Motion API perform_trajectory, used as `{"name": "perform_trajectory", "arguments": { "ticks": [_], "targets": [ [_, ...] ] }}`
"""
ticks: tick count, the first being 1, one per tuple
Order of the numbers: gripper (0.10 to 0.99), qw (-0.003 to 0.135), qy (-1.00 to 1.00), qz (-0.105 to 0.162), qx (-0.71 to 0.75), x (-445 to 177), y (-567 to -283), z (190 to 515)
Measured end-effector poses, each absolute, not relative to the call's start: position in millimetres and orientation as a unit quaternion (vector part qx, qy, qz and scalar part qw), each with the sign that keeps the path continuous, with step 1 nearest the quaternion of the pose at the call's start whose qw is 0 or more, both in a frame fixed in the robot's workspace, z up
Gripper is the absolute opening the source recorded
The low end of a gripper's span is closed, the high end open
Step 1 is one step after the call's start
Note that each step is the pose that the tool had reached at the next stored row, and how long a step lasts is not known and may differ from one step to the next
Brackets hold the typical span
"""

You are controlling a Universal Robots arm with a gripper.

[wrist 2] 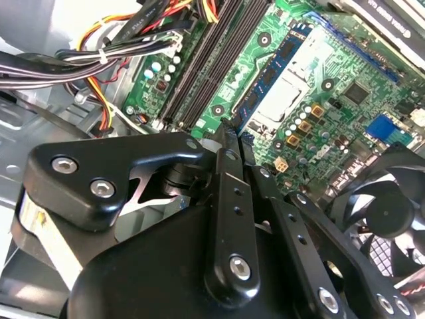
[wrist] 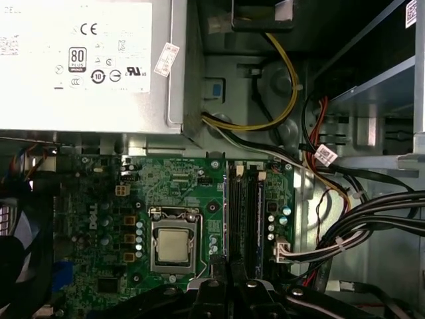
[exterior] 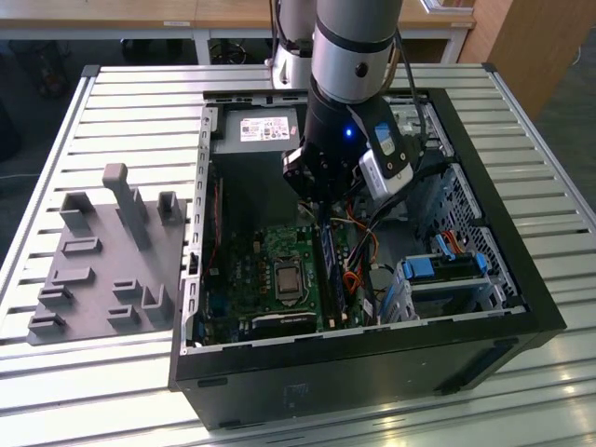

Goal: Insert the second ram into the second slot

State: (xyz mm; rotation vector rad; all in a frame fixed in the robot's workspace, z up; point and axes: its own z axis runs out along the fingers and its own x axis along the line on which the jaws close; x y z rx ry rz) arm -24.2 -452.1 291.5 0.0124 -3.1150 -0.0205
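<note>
— What sits farthest toward the exterior view's left?

— A grey holder plate (exterior: 93,279) with upright posts, on the slatted table (exterior: 121,93). Beside it lies the open computer case (exterior: 521,279), with its power supply (exterior: 261,130) at the far end.

— And inside the case?

— The green motherboard (exterior: 244,279), then the processor socket (exterior: 284,277). Just past the socket run the memory slots (wrist 2: 202,66).

— Where is the second ram?

— In the second wrist view, the second ram (wrist 2: 269,72) shows as a blue stick with dark chips. It runs parallel to the slots, between them and the socket. Its near end meets the tips of the gripper (wrist 2: 224,139). I cannot tell whether it is seated or held above the board.

— How does the hand stand?

— Narrow. The black fingers (wrist 2: 229,193) are drawn close together, and the arm (exterior: 349,56) comes down over the slots. Whether they pinch the stick, I cannot tell.

— Further toward the exterior view's right?

— Orange and black cables (exterior: 358,256), then the blue drive-bay tabs (exterior: 419,270).
</note>
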Motion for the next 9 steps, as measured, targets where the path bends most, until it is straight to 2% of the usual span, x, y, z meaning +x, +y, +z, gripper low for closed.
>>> {"name": "perform_trajectory", "arguments": {
  "ticks": [9],
  "targets": [
    [0.137, 0.013, -1.0, -0.009, -0.002, -20.7, -454.2, 275.5]
  ]
}}
